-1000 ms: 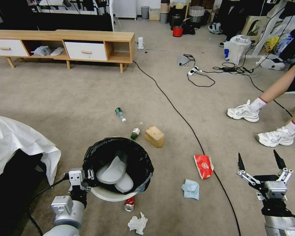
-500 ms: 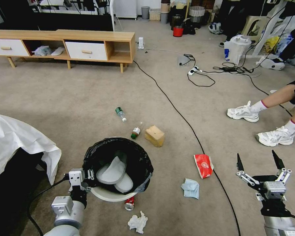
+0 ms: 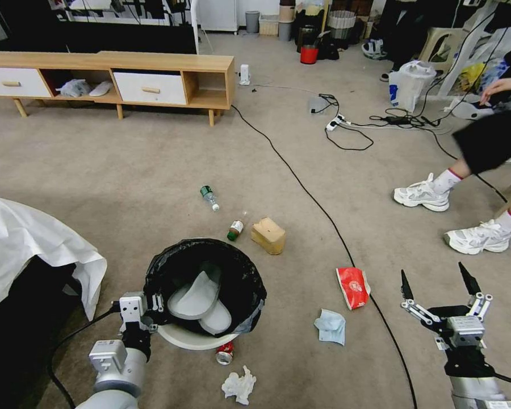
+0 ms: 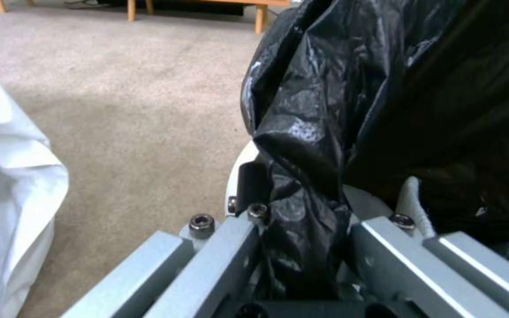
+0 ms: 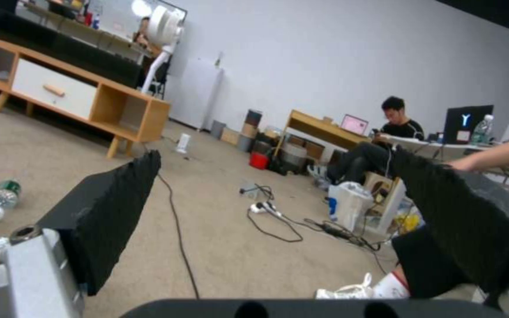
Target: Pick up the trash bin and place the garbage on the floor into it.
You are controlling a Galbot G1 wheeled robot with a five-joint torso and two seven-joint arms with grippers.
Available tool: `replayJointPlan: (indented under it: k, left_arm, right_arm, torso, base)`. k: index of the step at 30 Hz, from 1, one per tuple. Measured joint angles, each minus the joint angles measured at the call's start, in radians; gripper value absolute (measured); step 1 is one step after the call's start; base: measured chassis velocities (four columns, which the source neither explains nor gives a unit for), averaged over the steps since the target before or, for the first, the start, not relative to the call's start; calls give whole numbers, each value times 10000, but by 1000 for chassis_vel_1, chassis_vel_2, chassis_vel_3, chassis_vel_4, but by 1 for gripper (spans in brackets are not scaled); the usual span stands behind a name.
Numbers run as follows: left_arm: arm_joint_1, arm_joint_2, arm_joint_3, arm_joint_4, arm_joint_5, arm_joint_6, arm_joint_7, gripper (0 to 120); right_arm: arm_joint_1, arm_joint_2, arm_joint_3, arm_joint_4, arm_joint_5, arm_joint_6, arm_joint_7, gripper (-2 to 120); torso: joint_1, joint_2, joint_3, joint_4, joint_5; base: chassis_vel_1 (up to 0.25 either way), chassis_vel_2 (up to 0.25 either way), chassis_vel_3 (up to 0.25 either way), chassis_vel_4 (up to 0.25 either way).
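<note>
black liner of the trash bin (image 3: 241,278) is pinched in the left gripper (image 3: 147,304); right gripper (image 3: 436,284) hangs wide open, empty, red packet (image 3: 353,287) and black cable (image 3: 323,213) just beside it.

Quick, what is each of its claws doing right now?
Left gripper: shut on the rim of the trash bin, pinching the black bag.
Right gripper: open, holding nothing, above the floor.

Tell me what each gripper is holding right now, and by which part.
The left gripper is shut on the trash bin, clamping its bag-covered rim on the left side. The right gripper is open and holds nothing.
</note>
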Motion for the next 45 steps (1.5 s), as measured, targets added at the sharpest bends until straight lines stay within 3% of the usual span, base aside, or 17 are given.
replayJointPlan:
  k: [28, 40, 45]
  left_arm:
    - [32, -20, -155, -50, 170, -16, -62, 1]
    - [261, -81, -584, -214, 410, -25, -203, 1]
    - [310, -156, -747, -208, 658, -110, -208, 1]
  right_arm:
    - [-69, 108, -1168, -912, -254, -56, -348, 100]
    - [101, -178, -2437, -1388, -996, -942, 343, 100]
    - [147, -722, -3135, -1602, -1011, -1790, 886, 100]
  torso:
    - [1, -1, 0, 3, 1]
    - [1, 0, 1, 1, -1]
    - [0, -1, 1, 0, -1]
  base:
    - [15, 12, 11, 13]
    - [3, 4, 3, 2]
    - [0, 0, 0, 0]
